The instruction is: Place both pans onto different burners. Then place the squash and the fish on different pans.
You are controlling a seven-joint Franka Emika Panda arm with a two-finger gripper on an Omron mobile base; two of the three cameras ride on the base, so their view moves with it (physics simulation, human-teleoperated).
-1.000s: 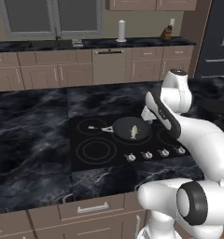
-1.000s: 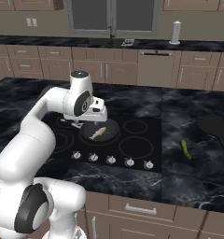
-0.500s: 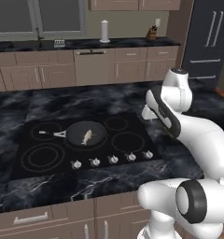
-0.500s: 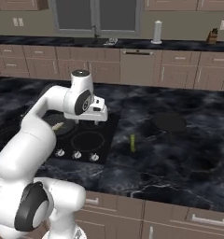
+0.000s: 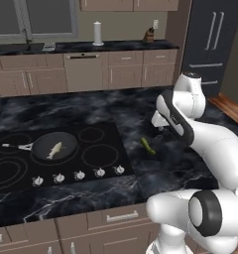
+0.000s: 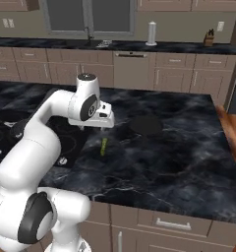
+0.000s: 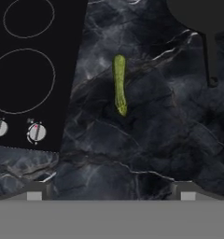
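Squash (image 7: 119, 84) lies alone on the dark marble desk (image 6: 179, 162), just beside the cooktop's (image 5: 22, 171) right edge, with the jaws open above it and holding nothing.

One pan (image 5: 54, 147) sits on a cooktop ring with its thin handle pointing left, and the fish (image 5: 54, 149) lies inside it. The other pan (image 6: 145, 125) rests on the desk, off the cooktop, beyond the squash on the side away from the burners (image 7: 21, 80); in the hand view its handle runs down toward the squash's side without touching it. Five small silver knobs (image 7: 36, 132) show at the cooktop's front edge. The gripper (image 7: 111, 189) hangs over bare marble near the squash, fingertips (image 7: 35, 189) well apart.
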